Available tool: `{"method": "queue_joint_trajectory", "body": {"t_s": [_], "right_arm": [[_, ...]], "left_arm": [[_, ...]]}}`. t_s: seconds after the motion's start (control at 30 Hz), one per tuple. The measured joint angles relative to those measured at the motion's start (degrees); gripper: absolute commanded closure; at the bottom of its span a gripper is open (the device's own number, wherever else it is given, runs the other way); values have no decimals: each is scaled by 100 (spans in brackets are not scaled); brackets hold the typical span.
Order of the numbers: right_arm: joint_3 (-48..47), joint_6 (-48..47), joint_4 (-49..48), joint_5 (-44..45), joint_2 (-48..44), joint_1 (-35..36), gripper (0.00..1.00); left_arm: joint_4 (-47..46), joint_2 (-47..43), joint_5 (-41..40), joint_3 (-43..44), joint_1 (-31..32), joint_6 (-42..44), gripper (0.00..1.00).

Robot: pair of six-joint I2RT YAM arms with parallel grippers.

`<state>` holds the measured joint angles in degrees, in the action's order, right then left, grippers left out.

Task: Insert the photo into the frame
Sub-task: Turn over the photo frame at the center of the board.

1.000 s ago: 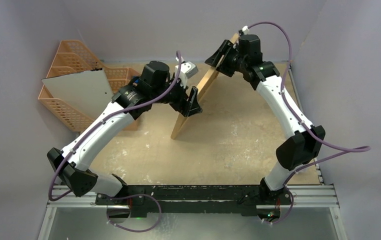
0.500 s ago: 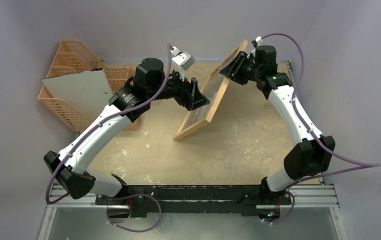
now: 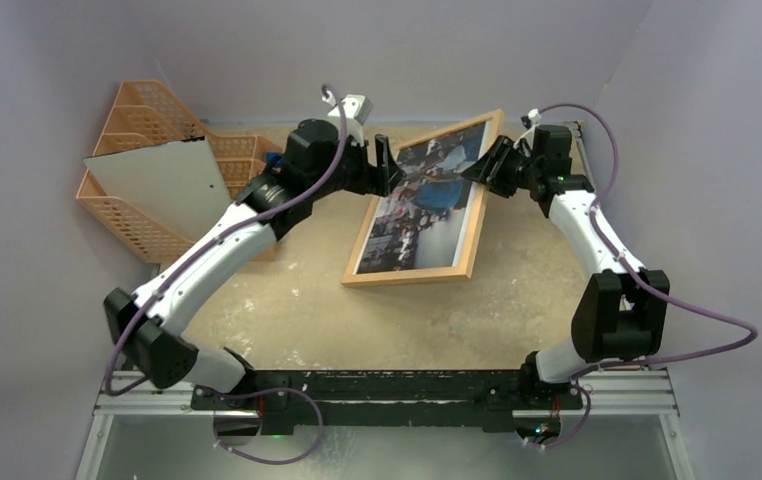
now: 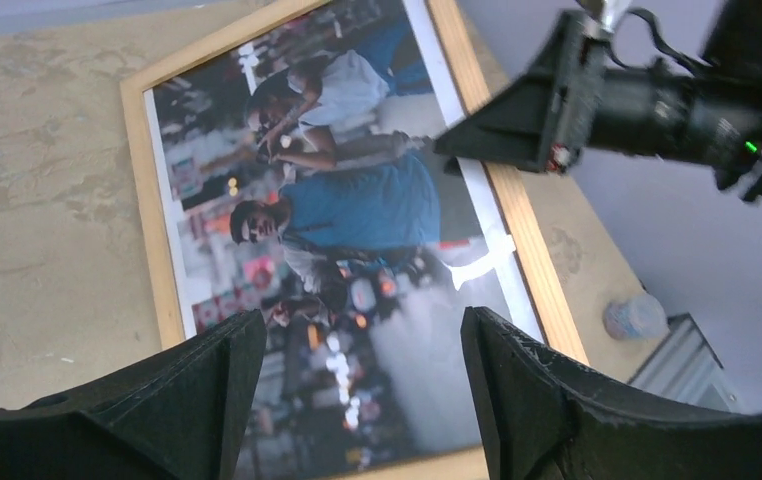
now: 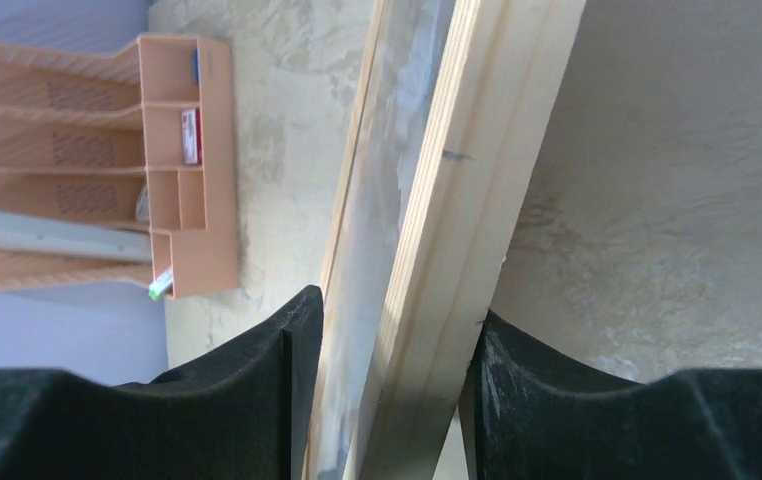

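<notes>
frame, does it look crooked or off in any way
Yes. The frame lies at a slant across the table, not square to its edges, with the right gripper closed on its right rim. The photo sits inside it, face up.

No writing can be read.
In the photo (image 4: 357,210), coloured patches at 8 o'clock of the blue-shirted man are blurred; a red item (image 5: 189,135) in the orange organizer (image 5: 219,200) is too small to read.
</notes>
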<state>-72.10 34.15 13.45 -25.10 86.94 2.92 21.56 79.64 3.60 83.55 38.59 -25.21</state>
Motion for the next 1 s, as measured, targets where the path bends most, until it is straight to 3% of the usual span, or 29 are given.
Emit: {"method": "queue_joint_trajectory", "body": {"t_s": [0.1, 0.23, 0.37, 0.53, 0.6, 1.0], "right_arm": [[485, 72, -562, -238, -57, 7, 48], [1233, 181, -1349, -546, -118, -35, 47], [1974, 315, -2229, -925, -107, -179, 46], [2459, 514, -3235, -1353, 70, -350, 45], [2546, 551, -3523, -1456, 195, -413, 39], [3233, 538, -3744, -713, 313, -448, 31]], "left_arm": [[-4, 723, -94, 402, -212, -105, 27], [-33, 1327, -103, 306, -719, -271, 27], [-24, 1421, -385, -210, -1268, -332, 27], [7, 1429, -758, -479, -1377, -291, 27], [-22, 1475, -852, -564, -1370, -267, 27], [-181, 2452, -824, -1167, -1488, -273, 27]]}}
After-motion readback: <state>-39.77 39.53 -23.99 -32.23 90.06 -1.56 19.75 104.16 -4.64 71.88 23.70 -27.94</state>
